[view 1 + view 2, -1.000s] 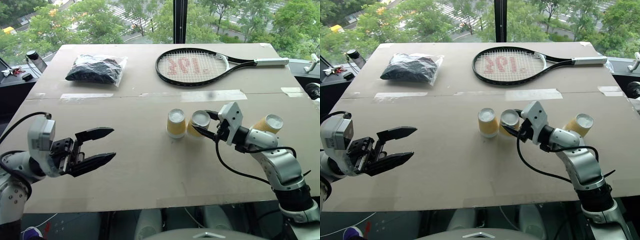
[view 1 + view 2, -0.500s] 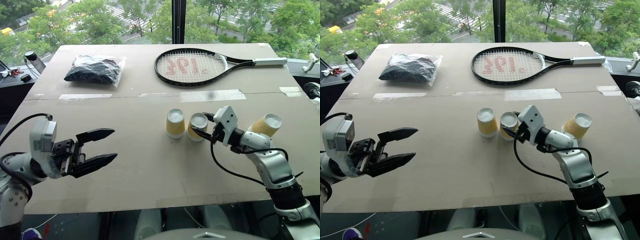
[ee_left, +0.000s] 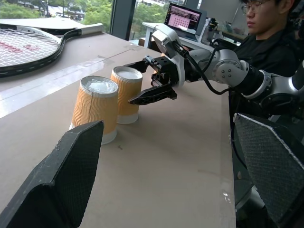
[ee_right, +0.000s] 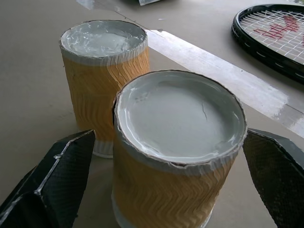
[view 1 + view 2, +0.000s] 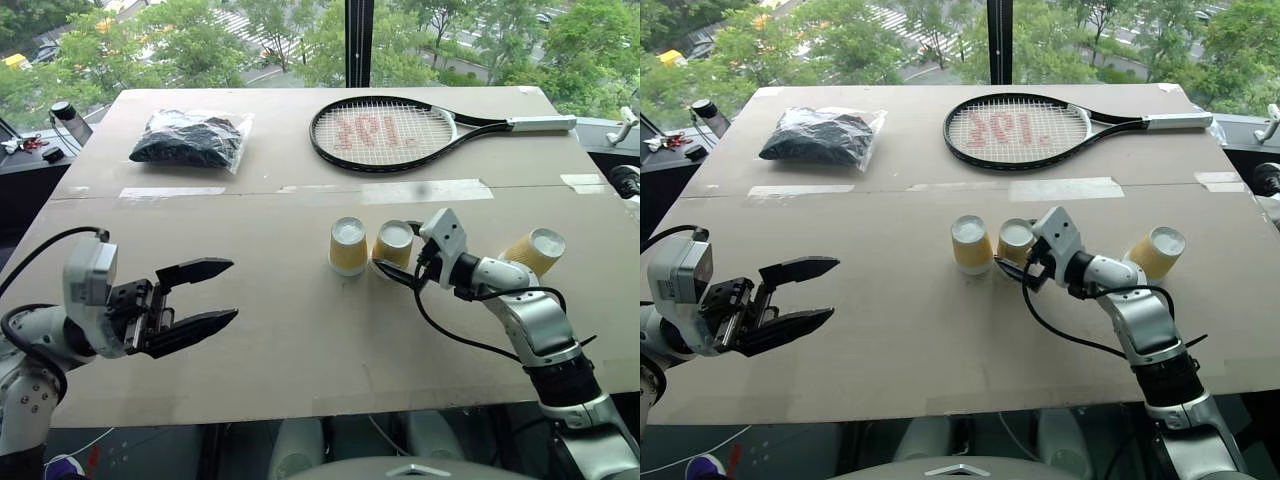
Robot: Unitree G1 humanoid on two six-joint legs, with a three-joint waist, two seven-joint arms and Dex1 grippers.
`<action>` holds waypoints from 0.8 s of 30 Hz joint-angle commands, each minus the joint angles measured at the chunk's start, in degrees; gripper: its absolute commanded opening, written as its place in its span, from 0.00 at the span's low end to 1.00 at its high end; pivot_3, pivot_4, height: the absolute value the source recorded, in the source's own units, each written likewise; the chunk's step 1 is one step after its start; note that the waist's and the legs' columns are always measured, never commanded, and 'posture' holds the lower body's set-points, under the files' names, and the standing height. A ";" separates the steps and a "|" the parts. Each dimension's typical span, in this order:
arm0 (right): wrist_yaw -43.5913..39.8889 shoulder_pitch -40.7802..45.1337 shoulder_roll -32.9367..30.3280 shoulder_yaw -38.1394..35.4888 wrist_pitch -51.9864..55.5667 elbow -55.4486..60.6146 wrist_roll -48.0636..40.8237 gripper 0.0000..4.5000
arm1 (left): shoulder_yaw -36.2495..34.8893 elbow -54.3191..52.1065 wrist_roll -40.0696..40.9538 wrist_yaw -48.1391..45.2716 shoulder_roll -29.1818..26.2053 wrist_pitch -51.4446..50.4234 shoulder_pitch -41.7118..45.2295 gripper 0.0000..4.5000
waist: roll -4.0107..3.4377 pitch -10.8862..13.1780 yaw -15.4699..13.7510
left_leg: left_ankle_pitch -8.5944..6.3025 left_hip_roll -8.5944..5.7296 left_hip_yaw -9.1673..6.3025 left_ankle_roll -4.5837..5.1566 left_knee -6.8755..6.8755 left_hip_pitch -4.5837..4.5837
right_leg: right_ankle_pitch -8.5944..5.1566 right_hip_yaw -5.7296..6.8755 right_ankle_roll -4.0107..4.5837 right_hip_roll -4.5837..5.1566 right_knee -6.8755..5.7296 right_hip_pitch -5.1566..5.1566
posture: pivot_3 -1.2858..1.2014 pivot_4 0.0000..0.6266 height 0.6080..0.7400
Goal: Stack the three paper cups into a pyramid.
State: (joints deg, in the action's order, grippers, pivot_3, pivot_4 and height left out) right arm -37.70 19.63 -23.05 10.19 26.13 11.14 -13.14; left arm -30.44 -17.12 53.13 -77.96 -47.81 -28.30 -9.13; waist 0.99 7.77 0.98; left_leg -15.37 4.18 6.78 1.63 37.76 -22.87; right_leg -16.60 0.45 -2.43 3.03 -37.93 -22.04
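Three paper cups (image 5: pixel 348 246) (image 5: pixel 396 244) (image 5: pixel 533 250) — two upside-down, side by side — one upside-down too, apart.

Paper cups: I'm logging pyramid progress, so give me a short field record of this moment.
base pair: two paper cups upside down, side by side on the table
third cup: third paper cup upside down, at the table's right, behind the right arm
right gripper: open, fingers either side of the nearer base cup
left gripper: open, holding nothing
stacked tier: none yet
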 commanded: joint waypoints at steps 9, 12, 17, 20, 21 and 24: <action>3.96 -11.76 -7.56 -21.05 8.59 28.30 -12.28 1.00 | 7.33 -1.13 -0.07 -2.89 -0.33 0.58 6.31 1.00 | -0.01 0.03 -0.28 | 0.00 -0.01 -0.06 0.00 0.00 -0.05 | 0.00 0.02 -0.01 -0.01 0.02 0.00 | 0.52 0.24 1.00; 10.07 -13.84 -8.00 -25.81 12.11 31.23 -10.15 1.00 | 9.55 -0.37 -0.19 -3.39 -0.18 0.43 8.81 1.00 | 0.02 0.01 -0.21 | 0.00 -0.02 -0.03 0.00 0.00 -0.01 | 0.00 -0.01 -0.02 -0.02 0.00 0.01 | 0.52 0.24 1.00; 19.65 -18.42 -7.97 -30.52 16.70 28.91 -2.92 1.00 | 12.91 0.94 -1.00 -4.88 0.24 0.86 12.79 1.00 | 0.04 0.00 -0.36 | 0.00 -0.07 -0.03 -0.01 0.00 -0.02 | 0.00 -0.02 -0.01 -0.04 0.01 0.01 | 0.52 0.24 1.00; 21.76 -19.79 -6.35 -31.25 18.27 27.57 -2.84 1.00 | 13.46 0.91 -0.87 -5.31 0.36 0.81 13.78 1.00 | 0.04 0.00 -0.21 | 0.00 -0.08 0.00 0.00 0.00 -0.03 | 0.00 -0.06 -0.02 -0.05 0.02 0.00 | 0.52 0.24 1.00; 22.14 -20.01 -5.92 -31.22 18.45 27.23 -2.82 1.00 | 13.55 0.91 -0.95 -5.41 0.33 0.82 13.94 1.00 | 0.04 0.00 -0.03 | 0.00 -0.08 0.02 0.00 0.00 -0.02 | 0.00 -0.08 -0.02 -0.06 0.01 0.00 | 0.52 0.24 1.00; 23.38 -19.94 -4.30 -31.52 19.28 26.47 -3.38 1.00 | 13.68 0.91 -0.99 -5.38 0.32 0.76 14.31 1.00 | 0.02 0.02 0.05 | 0.00 -0.07 0.05 -0.01 -0.01 0.01 | 0.00 -0.15 -0.02 -0.14 0.00 -0.01 | 0.52 0.24 1.00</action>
State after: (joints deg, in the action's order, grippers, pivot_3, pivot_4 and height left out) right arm -15.66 -0.92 -28.06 -19.63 45.14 36.83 -16.27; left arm -16.12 -15.96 51.89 -82.75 -47.46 -28.01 4.53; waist 1.00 7.79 1.03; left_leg -15.37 4.13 6.81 1.63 37.75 -22.86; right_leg -16.60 0.30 -2.45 2.89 -37.93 -22.05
